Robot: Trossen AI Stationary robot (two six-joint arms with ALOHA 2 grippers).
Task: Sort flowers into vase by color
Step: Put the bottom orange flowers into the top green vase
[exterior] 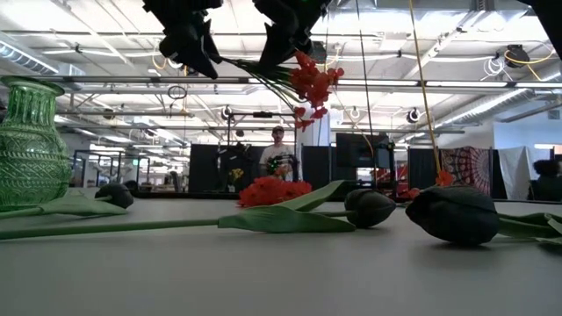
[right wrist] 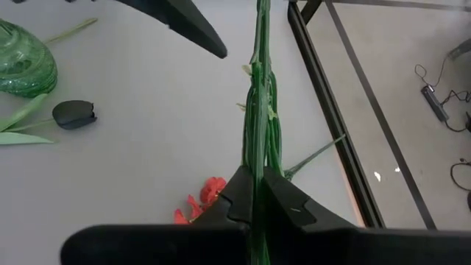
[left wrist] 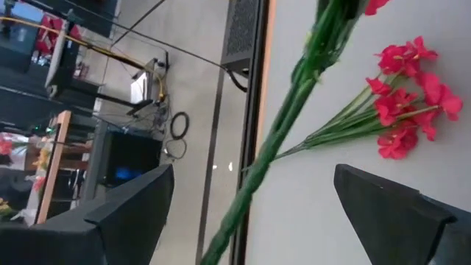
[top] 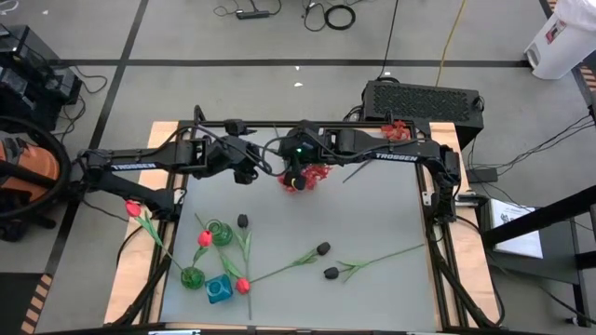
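My right gripper hangs above the table's far middle, shut on a frilly red flower. The flower's long green stem reaches out toward my left gripper. That gripper is open, and the stem passes between its two fingers without visibly touching them. A second frilly red flower lies flat on the table below. Red tulips and black buds lie on their sides near the front, by two green vases and a blue one. My right gripper pinches the bundle of green stems between its two fingers, close to the blooms. The fingers slant down, and the stems run on forward past the fingertips. The flower is lifted clear of the table, its blooms hanging just below the gripper.
Another red flower lies at the table's far right corner by a black box. A red tulip lies at the left edge. A tall green glass vase stands near the front left. A person stands beyond the table.
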